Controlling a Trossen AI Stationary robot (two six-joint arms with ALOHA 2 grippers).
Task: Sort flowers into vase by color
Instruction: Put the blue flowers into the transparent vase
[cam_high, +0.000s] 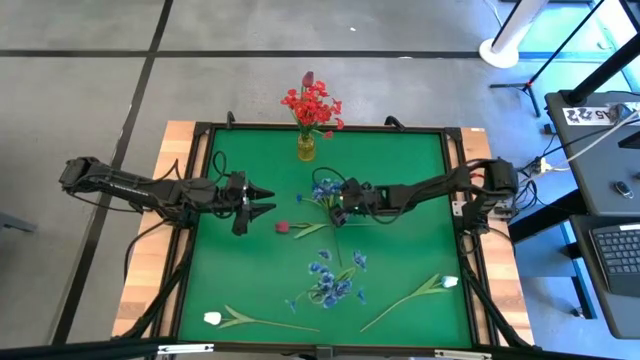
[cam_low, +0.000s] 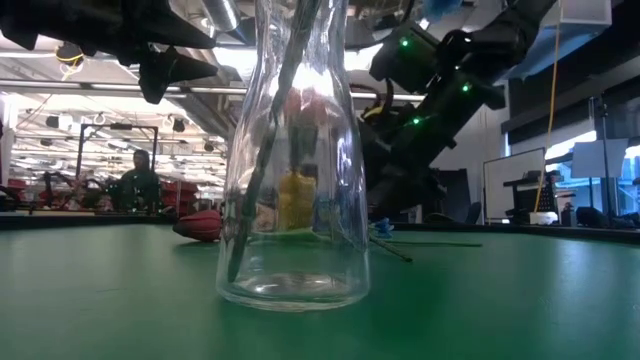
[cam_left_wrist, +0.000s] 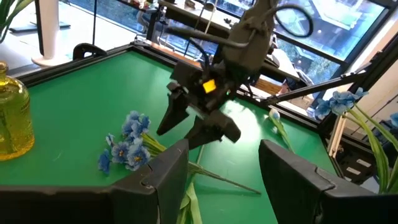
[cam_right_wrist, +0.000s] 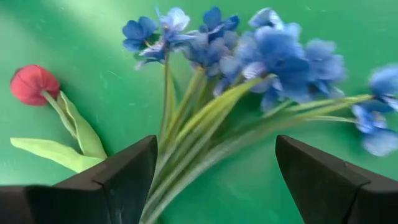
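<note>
A blue spray (cam_high: 325, 190) lies on the green mat (cam_high: 400, 180) at mid-table, its stems (cam_right_wrist: 186, 140) running between the open fingers of my right gripper (cam_high: 337, 211) (cam_right_wrist: 214, 180), which stand on either side of them. A dark red tulip (cam_high: 283, 227) (cam_right_wrist: 34, 84) lies just left of it. My left gripper (cam_high: 264, 200) (cam_left_wrist: 224, 180) hovers open over the mat, left of the red tulip. Red sprays (cam_high: 312, 105) stand in a yellow vase (cam_high: 305, 148) at the far edge. Another blue spray (cam_high: 333, 282) stands in a clear glass vase and two white tulips (cam_high: 213, 318) (cam_high: 450, 282) lie nearer the near edge.
A clear glass vase (cam_low: 293, 150) stands close before the low camera at the near edge. The mat has a raised dark frame (cam_high: 455, 200). Open mat lies left of the red tulip and on the far side of the right arm. A person (cam_low: 140, 180) sits far back in the room.
</note>
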